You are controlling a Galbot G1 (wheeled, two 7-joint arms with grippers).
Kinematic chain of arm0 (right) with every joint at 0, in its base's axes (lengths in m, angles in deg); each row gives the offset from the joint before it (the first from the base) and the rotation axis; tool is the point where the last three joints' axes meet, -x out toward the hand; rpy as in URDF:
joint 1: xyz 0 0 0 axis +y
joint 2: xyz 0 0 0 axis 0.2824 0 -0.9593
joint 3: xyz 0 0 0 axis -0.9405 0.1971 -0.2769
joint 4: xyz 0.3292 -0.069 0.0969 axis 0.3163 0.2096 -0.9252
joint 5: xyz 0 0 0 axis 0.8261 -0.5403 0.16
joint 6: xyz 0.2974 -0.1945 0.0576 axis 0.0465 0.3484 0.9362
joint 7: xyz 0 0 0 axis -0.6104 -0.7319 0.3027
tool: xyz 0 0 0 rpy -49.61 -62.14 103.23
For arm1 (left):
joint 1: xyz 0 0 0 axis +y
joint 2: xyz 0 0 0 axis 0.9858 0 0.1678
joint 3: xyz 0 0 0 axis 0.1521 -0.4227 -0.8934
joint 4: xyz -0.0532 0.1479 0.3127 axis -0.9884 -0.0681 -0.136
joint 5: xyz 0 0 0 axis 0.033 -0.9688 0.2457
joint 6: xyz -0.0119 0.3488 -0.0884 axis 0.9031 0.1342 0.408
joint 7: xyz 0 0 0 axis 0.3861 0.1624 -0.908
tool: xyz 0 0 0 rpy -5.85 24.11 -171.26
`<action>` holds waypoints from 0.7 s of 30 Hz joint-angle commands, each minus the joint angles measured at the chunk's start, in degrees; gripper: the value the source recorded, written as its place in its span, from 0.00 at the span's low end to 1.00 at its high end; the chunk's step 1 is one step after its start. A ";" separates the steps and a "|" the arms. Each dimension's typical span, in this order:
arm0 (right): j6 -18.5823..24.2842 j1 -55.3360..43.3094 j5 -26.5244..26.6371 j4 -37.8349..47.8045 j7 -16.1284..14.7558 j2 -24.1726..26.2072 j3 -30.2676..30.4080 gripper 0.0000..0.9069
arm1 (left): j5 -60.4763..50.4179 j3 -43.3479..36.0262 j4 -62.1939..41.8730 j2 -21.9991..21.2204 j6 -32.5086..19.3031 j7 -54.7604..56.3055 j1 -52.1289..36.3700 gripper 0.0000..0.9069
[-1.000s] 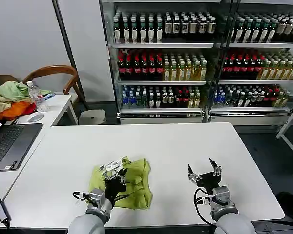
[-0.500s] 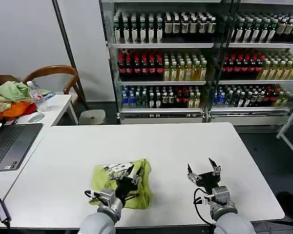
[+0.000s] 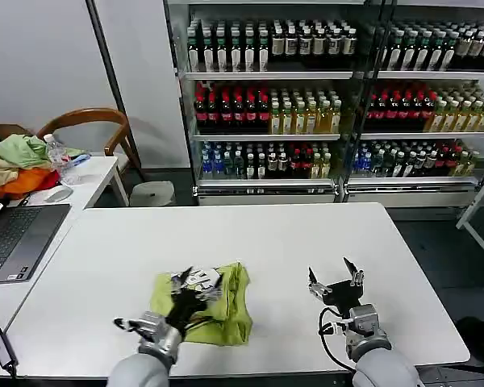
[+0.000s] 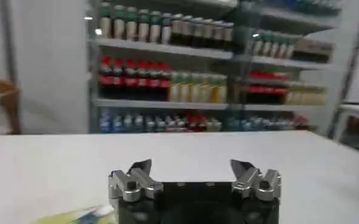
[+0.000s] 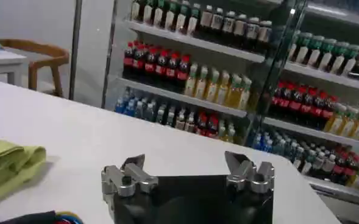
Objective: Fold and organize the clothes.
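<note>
The clothes are a lime yellow-green T-shirt (image 3: 223,310), lying folded into a small rectangle on the white table (image 3: 266,242) near its front edge, left of centre. A white label patch (image 3: 200,278) shows at the shirt's far edge. My left gripper (image 3: 195,286) hovers open over the shirt's left half with nothing between its fingers. In the left wrist view the left gripper (image 4: 191,167) stands open over bare table. My right gripper (image 3: 333,278) waits open to the right of the shirt, apart from it. In the right wrist view the right gripper (image 5: 185,161) is open, with the T-shirt (image 5: 8,163) off to one side.
A side table on the left carries a laptop (image 3: 16,238), a mouse (image 3: 58,193), a water bottle (image 3: 58,159) and a heap of pale green and orange garments (image 3: 16,165). A wooden chair (image 3: 89,121) stands behind it. Shelves of drink bottles (image 3: 306,105) line the back.
My left gripper swung right over the shirt, then drew back toward its left half. The shirt has hardly moved. The right gripper has stayed in place.
</note>
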 commanded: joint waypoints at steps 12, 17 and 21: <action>-0.10 0.02 0.17 -0.42 -0.02 0.57 -0.32 1.00 | 13.72 10.68 -1.79 2.00 12.87 8.88 4.17 1.00; -0.05 -0.19 0.13 -0.07 -0.01 0.38 -0.09 1.00 | 13.36 9.57 -1.97 1.35 12.77 8.53 4.58 1.00; -0.03 -0.04 0.11 -0.13 -0.02 0.20 -0.04 1.00 | 12.85 9.77 -3.34 1.25 11.64 8.45 4.05 0.08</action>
